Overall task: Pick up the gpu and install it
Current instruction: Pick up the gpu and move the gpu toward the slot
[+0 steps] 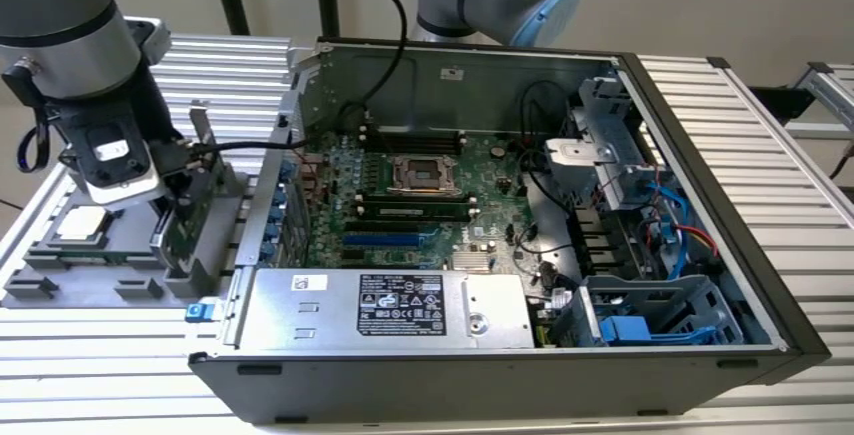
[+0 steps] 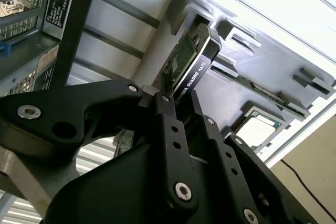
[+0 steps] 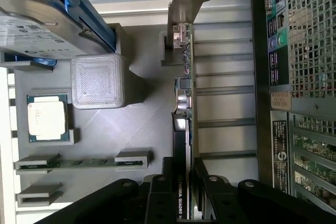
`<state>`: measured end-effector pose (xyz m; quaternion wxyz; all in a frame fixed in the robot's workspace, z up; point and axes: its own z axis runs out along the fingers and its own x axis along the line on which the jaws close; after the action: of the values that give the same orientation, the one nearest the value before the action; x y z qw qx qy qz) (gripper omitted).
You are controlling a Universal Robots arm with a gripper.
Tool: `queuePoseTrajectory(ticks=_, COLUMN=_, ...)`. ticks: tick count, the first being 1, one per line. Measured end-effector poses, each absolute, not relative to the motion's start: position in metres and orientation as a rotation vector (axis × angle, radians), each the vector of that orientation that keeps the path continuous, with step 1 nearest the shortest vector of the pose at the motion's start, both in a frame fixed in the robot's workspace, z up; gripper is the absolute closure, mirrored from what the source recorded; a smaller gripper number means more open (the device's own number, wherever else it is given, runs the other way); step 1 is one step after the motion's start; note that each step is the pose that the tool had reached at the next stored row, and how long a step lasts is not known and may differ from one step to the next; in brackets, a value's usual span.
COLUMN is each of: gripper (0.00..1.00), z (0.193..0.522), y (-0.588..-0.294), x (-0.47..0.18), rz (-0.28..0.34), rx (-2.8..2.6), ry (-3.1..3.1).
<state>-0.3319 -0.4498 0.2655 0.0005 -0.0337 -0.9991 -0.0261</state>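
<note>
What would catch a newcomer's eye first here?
The open computer case dominates the exterior view, circuit boards and cables bared. Beside it, in the first wrist view, the robot's hand clamps the gpu, a thin card standing on edge in a grey holder.

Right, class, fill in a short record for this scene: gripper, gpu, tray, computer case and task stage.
gripper: jaws shut on the gpu, one on each face
gpu: upright on its edge in the grey tray
grey tray: also holds a CPU chip and a hard drive
computer case: open, motherboard exposed, on the exterior view's right of the tray
stage: gpu gripped, not yet installed
</note>
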Motion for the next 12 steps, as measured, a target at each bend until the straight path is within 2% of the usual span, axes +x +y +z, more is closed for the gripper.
queuePoseTrajectory(ticks=12, gripper=1.0, z=0.2732, y=-0.4498, x=-0.3319, rz=-0.082, rx=-0.106, ry=-3.138)
